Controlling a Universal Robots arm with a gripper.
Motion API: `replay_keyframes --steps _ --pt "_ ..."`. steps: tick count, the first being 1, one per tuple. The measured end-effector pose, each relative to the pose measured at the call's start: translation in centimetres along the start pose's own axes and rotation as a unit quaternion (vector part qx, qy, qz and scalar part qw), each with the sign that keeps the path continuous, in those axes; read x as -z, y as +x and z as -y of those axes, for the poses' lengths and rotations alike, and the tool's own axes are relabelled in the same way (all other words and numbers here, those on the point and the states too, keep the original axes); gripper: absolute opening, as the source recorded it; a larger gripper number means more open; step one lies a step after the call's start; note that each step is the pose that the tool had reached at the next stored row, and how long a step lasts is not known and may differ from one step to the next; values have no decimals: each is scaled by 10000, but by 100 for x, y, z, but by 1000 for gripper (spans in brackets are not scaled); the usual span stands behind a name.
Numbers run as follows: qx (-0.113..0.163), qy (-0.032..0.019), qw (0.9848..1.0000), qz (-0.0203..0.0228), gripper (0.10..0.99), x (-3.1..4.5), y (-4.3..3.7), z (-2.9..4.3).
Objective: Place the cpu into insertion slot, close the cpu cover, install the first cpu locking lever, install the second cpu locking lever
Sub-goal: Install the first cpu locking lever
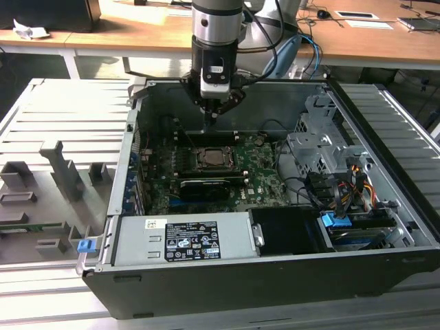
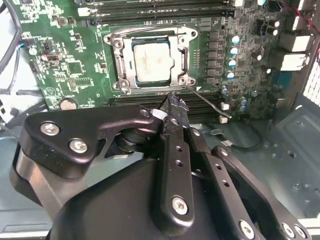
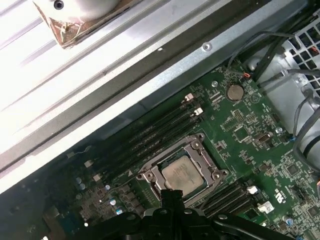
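The cpu (image 2: 152, 62) lies flat in the insertion slot (image 2: 116, 85) on the green motherboard, silver top up. It shows too as the cpu (image 1: 210, 158) and the cpu (image 3: 182, 174). The cpu cover (image 2: 125, 60) lies down around it as a metal frame. One thin wire lever (image 2: 207, 102) sticks out loose from a socket corner. Another lever (image 2: 150, 29) runs along the opposite socket edge. My gripper (image 1: 208, 124) hangs just above the socket's rear edge, its fingers shut together to a point with nothing between them. The gripper (image 2: 172, 100) tip is near the loose lever's root.
The open computer case (image 1: 130, 137) has steel walls all round the board. Memory slots (image 2: 160, 10) flank the socket. A black card (image 1: 205, 187) sits in front of it. Cables and a drive cage (image 1: 323, 148) fill the exterior view's right. A power supply (image 1: 182, 240) spans the front.
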State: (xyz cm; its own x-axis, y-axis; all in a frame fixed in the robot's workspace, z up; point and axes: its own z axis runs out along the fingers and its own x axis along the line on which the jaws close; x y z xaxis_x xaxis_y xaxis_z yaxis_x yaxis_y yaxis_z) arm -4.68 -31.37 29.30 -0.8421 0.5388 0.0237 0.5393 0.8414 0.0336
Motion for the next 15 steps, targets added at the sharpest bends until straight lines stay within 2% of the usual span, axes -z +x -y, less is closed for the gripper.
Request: replay_keyframes --steps 2,5,11,15 --pt "253 6 9997 -9 106 0 0 0" --pt "490 12 9988 -17 106 0 0 0" --pt "832 19 9965 -28 106 0 0 0" --pt "1154 27 9933 -39 106 -1 0 0"
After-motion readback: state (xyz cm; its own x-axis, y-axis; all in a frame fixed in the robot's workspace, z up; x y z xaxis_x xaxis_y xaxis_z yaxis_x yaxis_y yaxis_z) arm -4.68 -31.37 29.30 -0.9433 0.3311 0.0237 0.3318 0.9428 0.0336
